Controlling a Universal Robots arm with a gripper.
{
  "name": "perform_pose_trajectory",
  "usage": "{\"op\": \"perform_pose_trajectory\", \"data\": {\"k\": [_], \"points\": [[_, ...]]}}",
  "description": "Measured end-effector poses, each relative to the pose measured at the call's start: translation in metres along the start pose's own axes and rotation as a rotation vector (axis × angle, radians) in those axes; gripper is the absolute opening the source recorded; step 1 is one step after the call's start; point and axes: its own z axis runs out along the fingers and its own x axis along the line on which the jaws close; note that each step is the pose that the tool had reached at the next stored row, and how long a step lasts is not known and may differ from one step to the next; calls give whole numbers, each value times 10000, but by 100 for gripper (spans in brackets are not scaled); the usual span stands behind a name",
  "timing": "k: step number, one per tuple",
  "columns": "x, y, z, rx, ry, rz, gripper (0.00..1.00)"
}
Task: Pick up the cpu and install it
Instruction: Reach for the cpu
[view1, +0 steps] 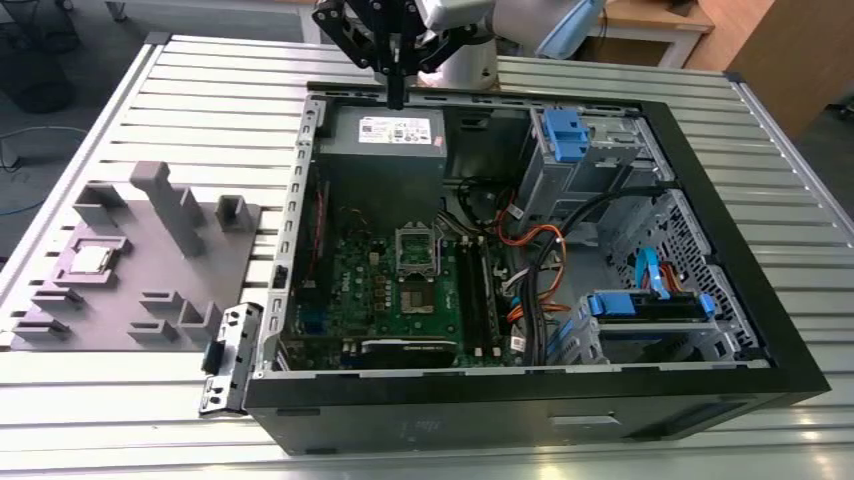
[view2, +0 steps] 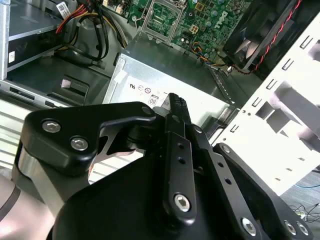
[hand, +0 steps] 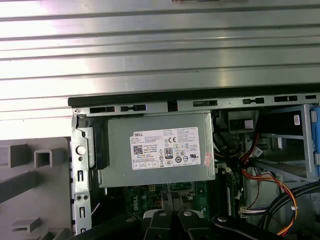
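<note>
A: Gripper state?

B: The gripper (view1: 396, 97) hangs over the far rim of the computer case (view1: 534, 410), just above the power supply (view1: 387, 130) inside the case. Its fingers (view2: 176, 112) are pressed together and hold nothing.

A: Where's the cpu?

B: The cpu (view1: 91, 260) is outside the case, to the exterior view's left of it. It lies flat in a recess of the grey fixture tray (view1: 127, 300), well apart from the gripper. Not yet picked up or installed.

A: And the socket?

B: The socket (view1: 416, 250) is inside the case, near its middle, on the green motherboard (view1: 367, 290). The case and tray both sit on the slatted metal table (view1: 200, 90).
</note>
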Motion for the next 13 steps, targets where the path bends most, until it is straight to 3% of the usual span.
{"op": "perform_pose_trajectory", "data": {"k": [6,13], "points": [[24,-2,-1,0,0,1,11],[141,-11,-3,0,-2,1,11]]}}
